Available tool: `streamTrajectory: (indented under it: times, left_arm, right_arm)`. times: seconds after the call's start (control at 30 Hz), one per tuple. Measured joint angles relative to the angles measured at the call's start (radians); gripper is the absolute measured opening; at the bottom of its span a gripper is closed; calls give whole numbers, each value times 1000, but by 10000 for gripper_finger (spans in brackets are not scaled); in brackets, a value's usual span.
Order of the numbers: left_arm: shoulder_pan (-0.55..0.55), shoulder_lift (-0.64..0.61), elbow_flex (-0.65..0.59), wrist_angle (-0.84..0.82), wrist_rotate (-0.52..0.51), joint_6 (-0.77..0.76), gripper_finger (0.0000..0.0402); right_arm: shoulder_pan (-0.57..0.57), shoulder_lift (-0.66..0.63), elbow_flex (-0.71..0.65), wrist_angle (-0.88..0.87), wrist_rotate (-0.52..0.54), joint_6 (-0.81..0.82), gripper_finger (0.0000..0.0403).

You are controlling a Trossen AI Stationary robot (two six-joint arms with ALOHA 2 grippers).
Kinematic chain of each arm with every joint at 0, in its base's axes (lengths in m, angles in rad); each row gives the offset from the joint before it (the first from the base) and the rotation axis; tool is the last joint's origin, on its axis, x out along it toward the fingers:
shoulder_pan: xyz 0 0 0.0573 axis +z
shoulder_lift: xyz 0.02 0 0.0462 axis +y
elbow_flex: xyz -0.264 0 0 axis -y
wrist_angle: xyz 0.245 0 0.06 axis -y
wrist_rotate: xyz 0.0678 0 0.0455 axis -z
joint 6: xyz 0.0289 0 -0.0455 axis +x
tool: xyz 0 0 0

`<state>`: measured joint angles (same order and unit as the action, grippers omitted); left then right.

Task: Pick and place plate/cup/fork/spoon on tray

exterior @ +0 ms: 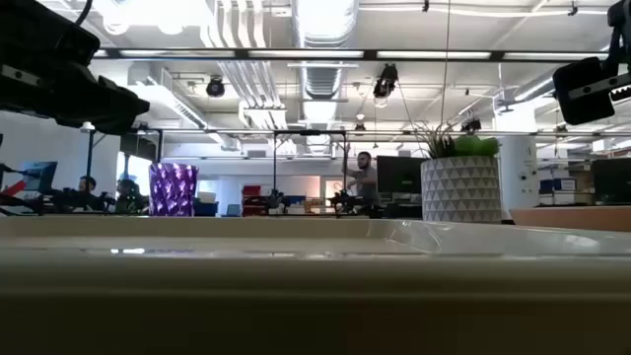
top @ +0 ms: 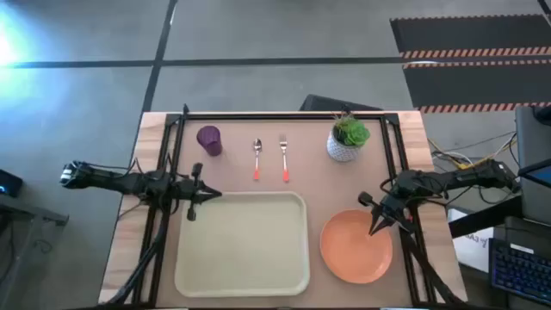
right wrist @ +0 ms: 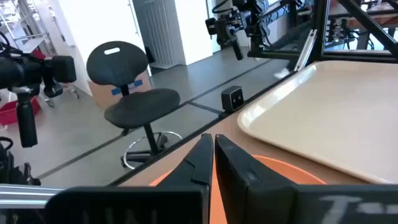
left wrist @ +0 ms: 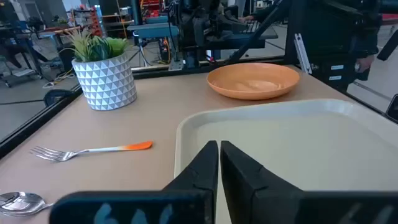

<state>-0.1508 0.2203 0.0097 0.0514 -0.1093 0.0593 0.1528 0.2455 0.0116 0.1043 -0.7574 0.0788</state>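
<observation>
The cream tray lies at the table's near middle. The orange plate lies flat to its right. The purple cup stands upright at the far left. The spoon and the fork lie side by side past the tray's far rim, handles toward the tray. My left gripper is shut and empty over the tray's far left corner. My right gripper is shut and empty over the plate's far part; the plate also shows in the right wrist view.
A white pot with a green plant stands at the far right of the table. A black frame runs along the table's far edge and down both sides. There is bare table between the cup, the cutlery and the pot.
</observation>
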Motion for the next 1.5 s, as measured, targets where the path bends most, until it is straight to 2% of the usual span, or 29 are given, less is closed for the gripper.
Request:
streamTrajectory:
  times: [1.43, 1.5]
  left_arm:
    - [0, 0, 0, 0, 0, 0, 0]
    - [0, 0, 0, 0, 0, 0, 0]
  right_arm:
    - [0, 0, 0, 0, 0, 0, 9]
    - [0, 0, 0, 2, 23, -18, 9]
